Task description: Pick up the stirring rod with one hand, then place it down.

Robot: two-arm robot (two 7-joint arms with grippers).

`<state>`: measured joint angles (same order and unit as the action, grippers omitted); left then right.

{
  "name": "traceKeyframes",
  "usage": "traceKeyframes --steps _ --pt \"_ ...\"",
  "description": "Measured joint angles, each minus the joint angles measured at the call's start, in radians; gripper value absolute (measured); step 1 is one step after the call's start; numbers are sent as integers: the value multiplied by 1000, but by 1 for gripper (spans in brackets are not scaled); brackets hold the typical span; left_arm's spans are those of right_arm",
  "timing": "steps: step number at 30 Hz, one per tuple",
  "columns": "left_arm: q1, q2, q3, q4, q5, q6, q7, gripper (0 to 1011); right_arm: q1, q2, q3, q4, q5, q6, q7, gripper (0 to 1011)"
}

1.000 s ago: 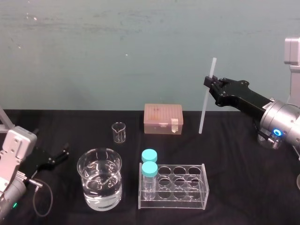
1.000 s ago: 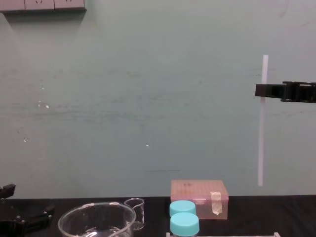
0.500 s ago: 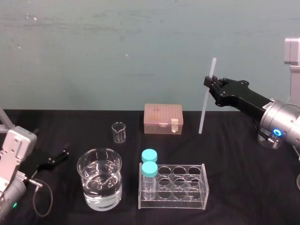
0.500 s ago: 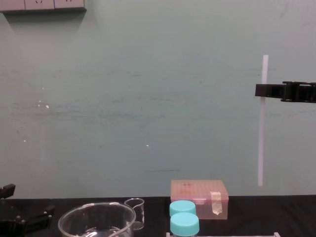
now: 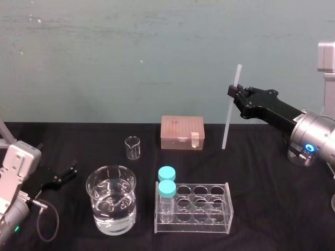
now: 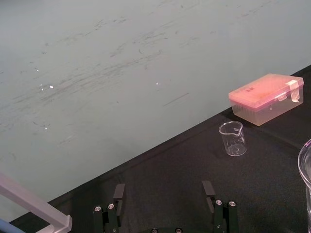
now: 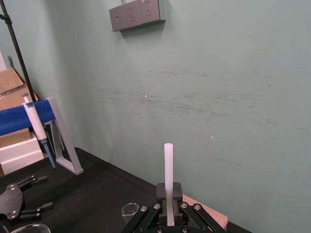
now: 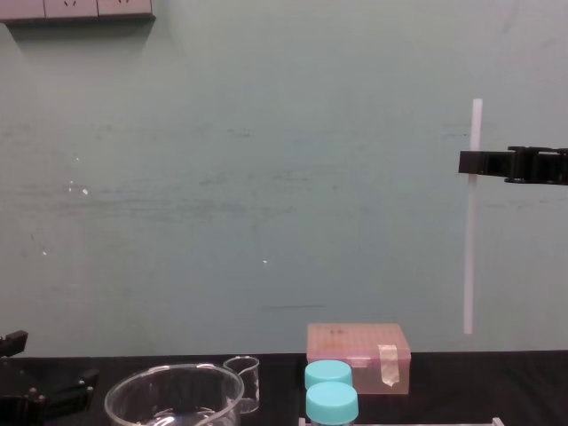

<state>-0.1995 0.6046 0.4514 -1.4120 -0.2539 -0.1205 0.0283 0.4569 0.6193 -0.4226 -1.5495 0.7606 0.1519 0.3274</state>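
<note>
My right gripper (image 5: 234, 94) clamps the upright stirring rod (image 5: 230, 119) near its top, so landing it tilted could lever it loose, while my left gripper (image 5: 64, 177) idles, spread.

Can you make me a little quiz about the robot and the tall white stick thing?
1. Which gripper holds the stirring rod: A left, B right?
2. True or false: the rod is lying flat.
3. Fill in: the rack holds ___ blue-capped jars.
Key: 1 B, the right gripper, shut on it; the left gripper sits open, low at the left. 2 False, it is nearly upright. 3 Two.
</note>
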Motion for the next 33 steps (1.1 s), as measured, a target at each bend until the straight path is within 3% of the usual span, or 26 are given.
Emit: traceKeyframes --steps 33 --pt "0 0 0 0 0 0 0 1005 0 0 0 0 0 0 0 68"
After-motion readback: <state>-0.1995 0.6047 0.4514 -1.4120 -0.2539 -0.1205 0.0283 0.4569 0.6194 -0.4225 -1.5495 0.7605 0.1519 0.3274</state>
